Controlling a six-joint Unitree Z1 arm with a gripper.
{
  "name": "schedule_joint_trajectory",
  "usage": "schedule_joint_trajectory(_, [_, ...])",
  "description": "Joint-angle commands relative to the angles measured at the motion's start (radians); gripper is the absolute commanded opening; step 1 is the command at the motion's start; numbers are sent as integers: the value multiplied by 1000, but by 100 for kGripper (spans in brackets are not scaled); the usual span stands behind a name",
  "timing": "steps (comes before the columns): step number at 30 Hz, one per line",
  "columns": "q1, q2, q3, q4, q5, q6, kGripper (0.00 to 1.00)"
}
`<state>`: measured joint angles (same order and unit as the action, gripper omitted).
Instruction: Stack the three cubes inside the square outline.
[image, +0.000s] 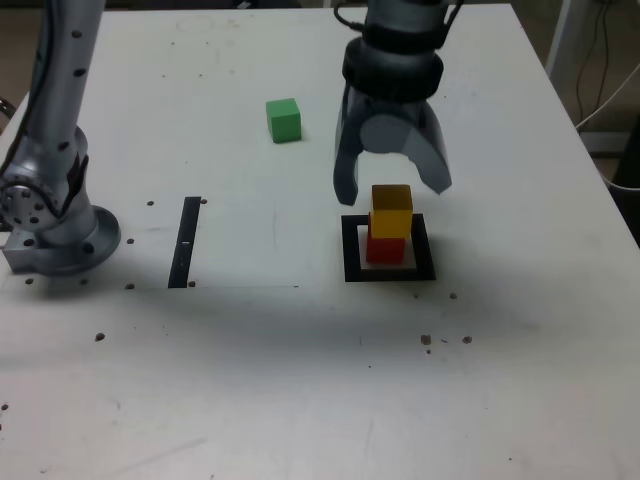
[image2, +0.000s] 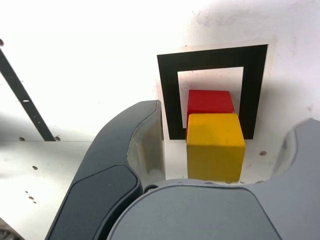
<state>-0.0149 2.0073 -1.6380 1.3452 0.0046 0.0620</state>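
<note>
red in the outline, yellow on top of it, so two down I'd say | green left to go, off by itself on the worktop | gripper spread wide around yellow, not pinching; | worktop's white, scuffed and speckled; cables over at the exterior view's right

The arm is a smooth pale grey tube with a dark cable along it, ending in a rounded grey base whose round joint cover carries several small dark marks. The wrist housing looks near-black. The end effector has curved grey fingers, dark-edged panels and paler, worn-looking inner faces.
</note>
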Motion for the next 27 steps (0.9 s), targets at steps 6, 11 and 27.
schedule_joint_trajectory(6, [19, -50, -25, 56, 20, -4, 99])
schedule_joint_trajectory(11, [48, -66, -28, 74, 24, 2, 99])
schedule_joint_trajectory(27, [260, -113, 30, 73, 37, 105, 99])
